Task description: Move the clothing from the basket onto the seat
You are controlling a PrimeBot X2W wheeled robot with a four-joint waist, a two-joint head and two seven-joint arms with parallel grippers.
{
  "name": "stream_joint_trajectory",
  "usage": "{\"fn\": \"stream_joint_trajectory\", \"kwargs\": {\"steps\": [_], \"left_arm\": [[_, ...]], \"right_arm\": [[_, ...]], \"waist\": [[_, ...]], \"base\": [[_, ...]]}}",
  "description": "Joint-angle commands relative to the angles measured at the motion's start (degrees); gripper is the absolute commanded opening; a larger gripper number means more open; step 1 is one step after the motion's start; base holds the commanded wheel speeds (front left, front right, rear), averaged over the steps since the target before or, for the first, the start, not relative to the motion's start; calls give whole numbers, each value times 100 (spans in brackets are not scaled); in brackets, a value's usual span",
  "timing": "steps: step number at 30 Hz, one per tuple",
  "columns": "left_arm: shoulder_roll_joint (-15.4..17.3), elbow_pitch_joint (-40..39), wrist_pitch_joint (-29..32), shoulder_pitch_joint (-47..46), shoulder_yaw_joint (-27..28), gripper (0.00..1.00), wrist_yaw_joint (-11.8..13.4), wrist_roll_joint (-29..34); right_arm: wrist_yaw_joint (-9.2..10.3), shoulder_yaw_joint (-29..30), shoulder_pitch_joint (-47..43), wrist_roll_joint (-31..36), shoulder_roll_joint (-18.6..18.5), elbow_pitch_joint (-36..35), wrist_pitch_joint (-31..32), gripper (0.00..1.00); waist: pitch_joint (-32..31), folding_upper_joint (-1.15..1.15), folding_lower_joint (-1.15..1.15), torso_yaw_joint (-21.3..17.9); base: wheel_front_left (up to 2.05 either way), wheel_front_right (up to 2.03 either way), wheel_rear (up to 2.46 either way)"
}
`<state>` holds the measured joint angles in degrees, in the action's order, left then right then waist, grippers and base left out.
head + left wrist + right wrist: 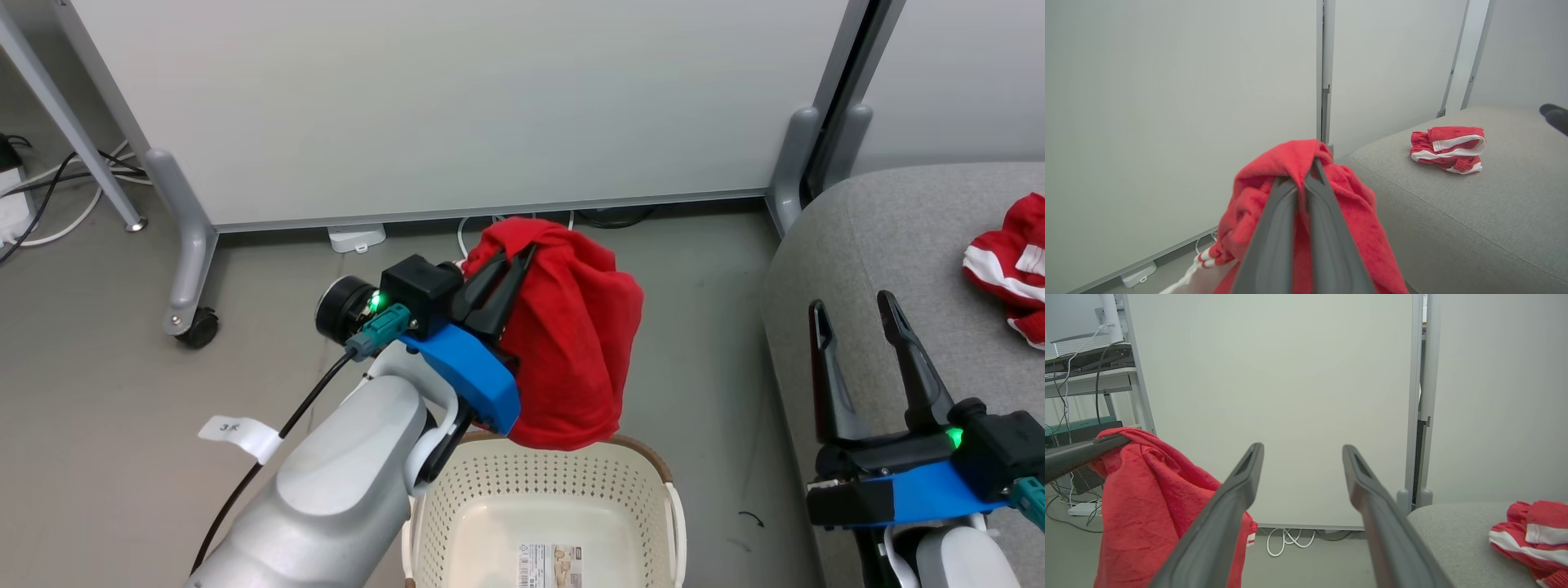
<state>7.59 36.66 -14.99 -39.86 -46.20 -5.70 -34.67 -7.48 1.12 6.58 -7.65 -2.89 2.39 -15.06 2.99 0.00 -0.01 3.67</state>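
My left gripper (516, 255) is shut on a red garment (571, 343) that hangs above the far rim of the cream basket (547, 482). In the left wrist view its fingers (1306, 196) pinch the red cloth (1359, 216) at the top fold. A second red garment with white stripes (1008, 265) lies on the grey seat (882, 245) at the right, and is also seen in the left wrist view (1449, 149). My right gripper (853, 318) stands open over the seat's near edge, nothing between its fingers (1233, 498).
A white partition on grey wheeled legs (188, 245) stands behind the basket. Cables and a white power strip (355, 237) lie on the floor under it. The basket's bottom holds a paper label (549, 565).
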Motion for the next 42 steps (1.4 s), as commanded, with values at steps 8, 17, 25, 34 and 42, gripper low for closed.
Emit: {"fn": "stream_joint_trajectory", "kwargs": {"steps": [8,17,25,34,42], "left_arm": [[7,-84,-27,-74,9,0,-22,63],[-44,-39,-27,-108,-75,0,-38,88],[-116,-53,-26,-265,-169,0,-59,101],[-169,-122,-27,-313,-247,0,-61,150],[-219,-189,-27,-327,-357,0,-72,186]], "right_arm": [[-3,-32,-44,-40,1,-14,-17,100],[-3,-676,362,79,2,14,-17,100],[-3,-1618,1074,381,-61,558,-17,100],[-3,-2034,1672,609,-86,1607,-17,100],[-2,-2295,1973,473,-25,2265,-17,100]], "waist": [[-31,0,1,-28],[-24,0,1,13],[36,0,1,112],[89,0,1,214],[138,0,1,268]], "base": [[0,0,0],[0,0,0],[0,0,0],[0,0,0],[0,0,0]]}}
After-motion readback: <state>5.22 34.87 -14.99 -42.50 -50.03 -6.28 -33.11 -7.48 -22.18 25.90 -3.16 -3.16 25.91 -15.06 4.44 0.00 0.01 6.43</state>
